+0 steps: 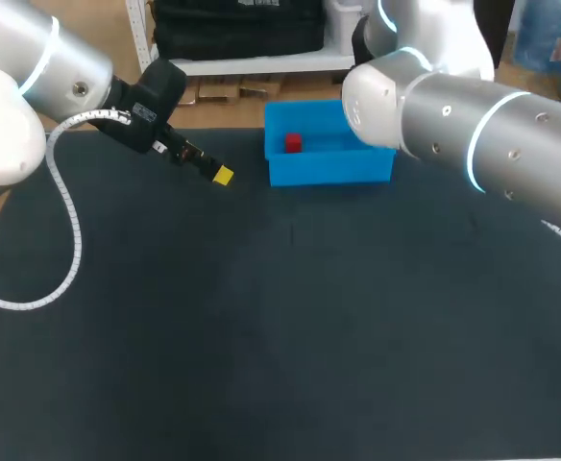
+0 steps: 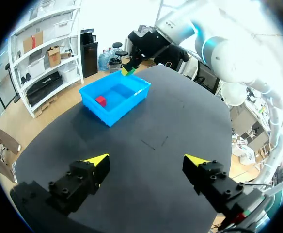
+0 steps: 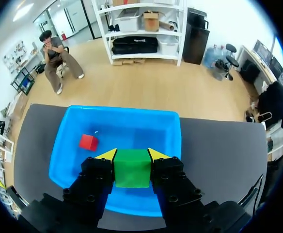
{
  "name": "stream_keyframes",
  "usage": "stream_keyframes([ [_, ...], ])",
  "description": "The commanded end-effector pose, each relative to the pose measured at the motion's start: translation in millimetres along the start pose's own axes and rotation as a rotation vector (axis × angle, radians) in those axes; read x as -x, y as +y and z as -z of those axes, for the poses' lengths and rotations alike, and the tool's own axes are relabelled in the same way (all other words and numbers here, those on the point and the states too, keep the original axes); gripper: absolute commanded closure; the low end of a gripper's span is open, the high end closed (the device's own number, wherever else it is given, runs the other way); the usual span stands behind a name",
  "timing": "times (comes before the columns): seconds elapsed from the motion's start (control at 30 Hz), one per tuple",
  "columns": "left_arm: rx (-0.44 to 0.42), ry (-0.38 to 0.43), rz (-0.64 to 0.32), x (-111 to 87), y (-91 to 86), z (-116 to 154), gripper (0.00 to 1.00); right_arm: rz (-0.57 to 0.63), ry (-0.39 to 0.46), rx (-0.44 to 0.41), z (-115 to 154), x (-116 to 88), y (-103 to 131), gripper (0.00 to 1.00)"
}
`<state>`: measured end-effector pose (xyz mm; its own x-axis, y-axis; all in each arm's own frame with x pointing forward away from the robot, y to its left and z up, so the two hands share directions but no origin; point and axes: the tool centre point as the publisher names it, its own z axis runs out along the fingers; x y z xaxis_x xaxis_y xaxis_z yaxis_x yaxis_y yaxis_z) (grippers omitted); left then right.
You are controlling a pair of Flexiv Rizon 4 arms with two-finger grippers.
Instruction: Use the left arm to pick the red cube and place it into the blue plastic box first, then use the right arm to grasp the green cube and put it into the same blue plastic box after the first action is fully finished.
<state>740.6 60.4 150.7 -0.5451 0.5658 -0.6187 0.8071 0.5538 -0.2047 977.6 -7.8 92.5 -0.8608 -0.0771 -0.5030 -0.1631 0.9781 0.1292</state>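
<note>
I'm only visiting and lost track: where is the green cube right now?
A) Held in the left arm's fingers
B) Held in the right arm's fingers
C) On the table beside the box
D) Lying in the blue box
B: the green cube is clamped between the right fingers, with the box beyond it holding only the red cube.

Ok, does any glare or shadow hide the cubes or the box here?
Head view: even light, red cube clear in the blue box, though the right arm covers the box's right end. Left wrist view: bright glare washes out the right arm; box and red cube are readable. Right wrist view: no glare, green cube between the fingers plainly lit.
</note>
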Motion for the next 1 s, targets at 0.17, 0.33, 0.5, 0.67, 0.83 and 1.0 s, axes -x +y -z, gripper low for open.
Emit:
stream_keyframes([
  [0.17,-0.001,-0.006,-0.003,-1.6,0.0,0,0.0,-0.008,0.154,-0.003,-24,26,-1,1.0],
  [0.33,-0.001,-0.006,-0.003,-1.6,0.0,0,0.0,-0.009,0.151,-0.005,-24,25,-1,0.42],
  [0.5,-0.001,-0.006,-0.003,-1.6,0.0,0,0.0,-0.009,0.145,-0.01,-25,23,-2,0.0],
  [0.67,-0.001,-0.006,-0.003,-1.6,0.0,0,0.0,-0.01,0.143,-0.012,-24,24,-2,0.0],
  [0.83,-0.001,-0.006,-0.003,-1.6,0.0,0,0.0,-0.011,0.139,-0.013,-20,26,-3,0.0],
  [1.0,-0.001,-0.006,-0.003,-1.6,0.0,0,0.0,-0.012,0.129,-0.012,-15,32,-3,0.0],
])
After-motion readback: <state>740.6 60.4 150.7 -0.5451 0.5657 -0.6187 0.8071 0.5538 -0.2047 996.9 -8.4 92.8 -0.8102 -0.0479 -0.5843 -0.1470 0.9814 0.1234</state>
